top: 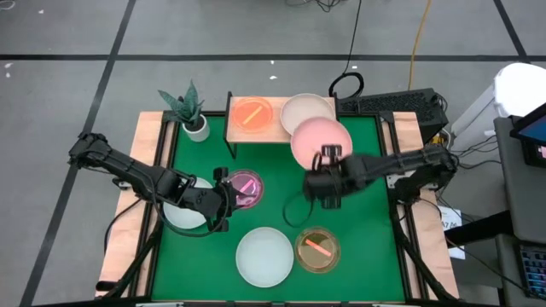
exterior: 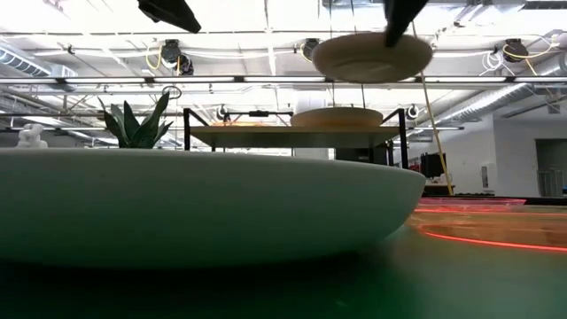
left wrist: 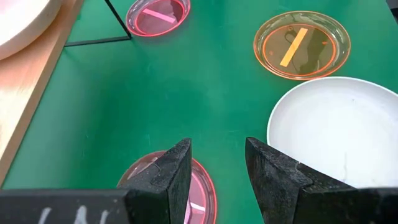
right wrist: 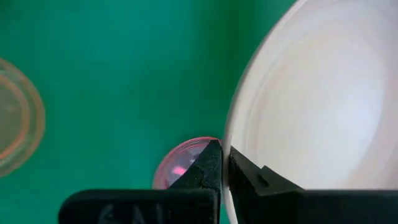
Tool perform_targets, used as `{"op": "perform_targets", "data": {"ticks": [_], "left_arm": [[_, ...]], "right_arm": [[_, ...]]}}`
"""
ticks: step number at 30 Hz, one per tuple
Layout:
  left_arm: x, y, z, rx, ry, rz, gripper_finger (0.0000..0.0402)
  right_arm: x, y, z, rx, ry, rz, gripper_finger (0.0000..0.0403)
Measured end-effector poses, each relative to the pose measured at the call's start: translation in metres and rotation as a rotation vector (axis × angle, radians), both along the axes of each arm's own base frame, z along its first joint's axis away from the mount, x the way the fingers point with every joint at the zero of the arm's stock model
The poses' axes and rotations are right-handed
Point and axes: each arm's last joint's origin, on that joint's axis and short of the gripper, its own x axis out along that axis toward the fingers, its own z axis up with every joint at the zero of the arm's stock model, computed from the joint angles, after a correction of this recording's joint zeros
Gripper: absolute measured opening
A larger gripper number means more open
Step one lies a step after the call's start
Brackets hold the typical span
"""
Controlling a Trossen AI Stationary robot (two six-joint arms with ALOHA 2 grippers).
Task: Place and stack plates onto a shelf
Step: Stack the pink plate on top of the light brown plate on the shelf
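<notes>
Across the green mat [top: 273, 192], both dark arms reach inward from opposite sides. From the right side, one arm extends toward the centre; the right gripper [right wrist: 222, 163] is clamped on the rim of the salmon pink plate [top: 321, 142], held raised above the mat just in front of the shelf [top: 273, 130]. From the left side, the other arm angles in high; the left gripper [left wrist: 217, 168] hovers with its fingers apart over the edge of a translucent pink plate [top: 245, 187], gripping nothing.

On the shelf's light wooden top rest a cream plate [top: 308, 111] and an amber striped plate [top: 252, 114]. A pale round plate [top: 265, 257] and a second amber plate [top: 318, 249] lie on the mat's near side; a white plate [top: 184, 213] sits beneath the left arm. A potted plant [top: 189, 110] stands beside the shelf. Grey floor surrounds the table.
</notes>
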Motion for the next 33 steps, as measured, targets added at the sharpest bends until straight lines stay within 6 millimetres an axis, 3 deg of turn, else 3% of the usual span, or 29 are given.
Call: {"op": "perform_targets", "data": {"ticks": [9, 16, 24, 33], "left_arm": [[0.003, -0.001, -0.004, -0.014, 0.013, 0.017, 0.0157], [0.012, -0.007, -0.017, -0.007, 0.054, 0.02, 0.0157], [0.019, -0.01, -0.028, 0.008, 0.091, 0.02, 0.0157], [0.019, -0.01, -0.029, 0.011, 0.094, 0.018, 0.0157]], "right_arm": [[0.017, -0.065, 0.003, -0.033, -0.016, 0.075, 0.0], [0.029, -0.1, 0.004, 0.037, -0.119, 0.153, 0.0], [0.029, -0.125, -0.01, 0.038, -0.083, 0.129, 0.0], [0.025, -0.132, -0.027, 0.06, -0.022, 0.128, 0.0]]}}
